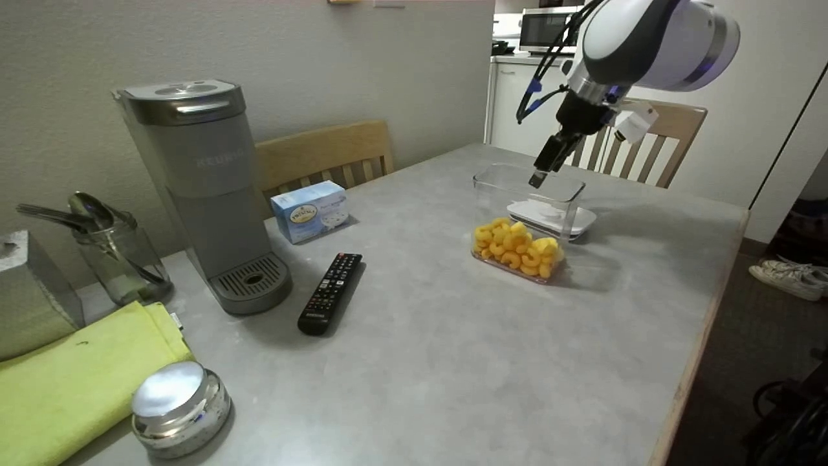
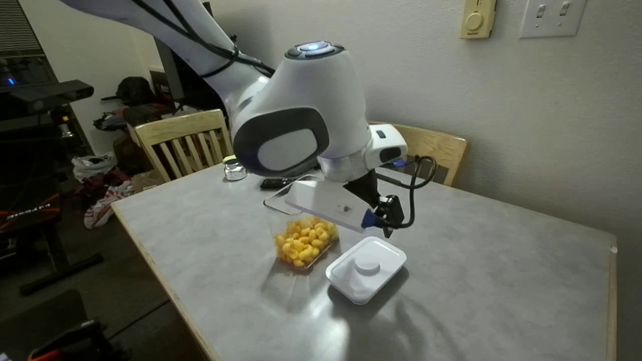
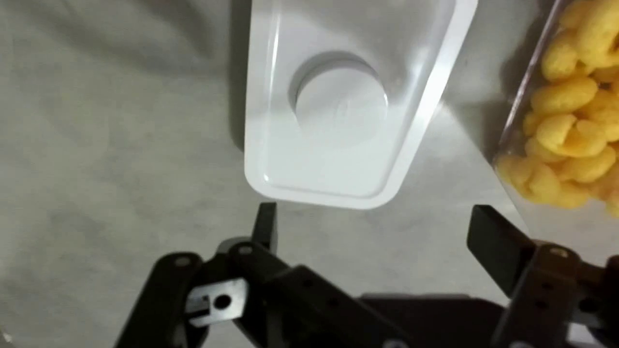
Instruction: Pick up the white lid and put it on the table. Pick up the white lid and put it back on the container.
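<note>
The white lid (image 3: 333,164) lies flat on the grey table (image 1: 414,375), its round knob facing up. In an exterior view the lid (image 2: 346,275) rests beside the container (image 1: 490,202), a clear box with yellow-orange snack pieces in the bottom and nothing covering its top. Part of the container (image 3: 524,87) shows at the right of the wrist view. My gripper (image 3: 377,218) is open, its fingers wide apart with only tabletop visible between them. It hangs above the table near the lid's short edge, apart from the lid. In an exterior view the container partly covers the lid.
A black remote (image 1: 331,292), a blue-white box (image 1: 310,210) and a tall grey coffee maker (image 1: 207,194) stand farther along the table. Near them are a silver tin (image 1: 181,408), a yellow cloth (image 1: 84,382) and a glass jar with cutlery (image 1: 123,265). Wooden chairs (image 2: 185,145) line the table.
</note>
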Robot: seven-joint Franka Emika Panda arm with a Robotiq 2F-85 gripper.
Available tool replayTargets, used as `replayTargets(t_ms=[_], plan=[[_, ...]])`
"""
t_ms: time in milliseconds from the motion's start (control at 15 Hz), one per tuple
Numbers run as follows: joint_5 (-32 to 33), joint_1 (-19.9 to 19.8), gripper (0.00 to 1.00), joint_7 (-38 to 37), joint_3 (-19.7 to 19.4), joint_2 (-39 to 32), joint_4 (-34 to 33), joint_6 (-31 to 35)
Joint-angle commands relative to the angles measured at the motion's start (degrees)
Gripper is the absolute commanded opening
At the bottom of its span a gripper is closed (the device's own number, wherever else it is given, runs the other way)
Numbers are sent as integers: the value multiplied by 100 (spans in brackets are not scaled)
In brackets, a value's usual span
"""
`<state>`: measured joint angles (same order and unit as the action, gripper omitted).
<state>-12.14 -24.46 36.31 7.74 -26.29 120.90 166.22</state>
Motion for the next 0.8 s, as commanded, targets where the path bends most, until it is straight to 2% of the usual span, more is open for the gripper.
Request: replayTargets(t_ms=[0, 200, 533, 733], plan=[[82, 69, 100, -293, -46, 687, 393, 57], [314, 340, 100, -706, -354, 1076, 455, -118], [1317, 971, 100, -1829, -1149, 1490, 442, -615], [1688, 1199, 100, -2288, -1390, 1593, 373, -924]])
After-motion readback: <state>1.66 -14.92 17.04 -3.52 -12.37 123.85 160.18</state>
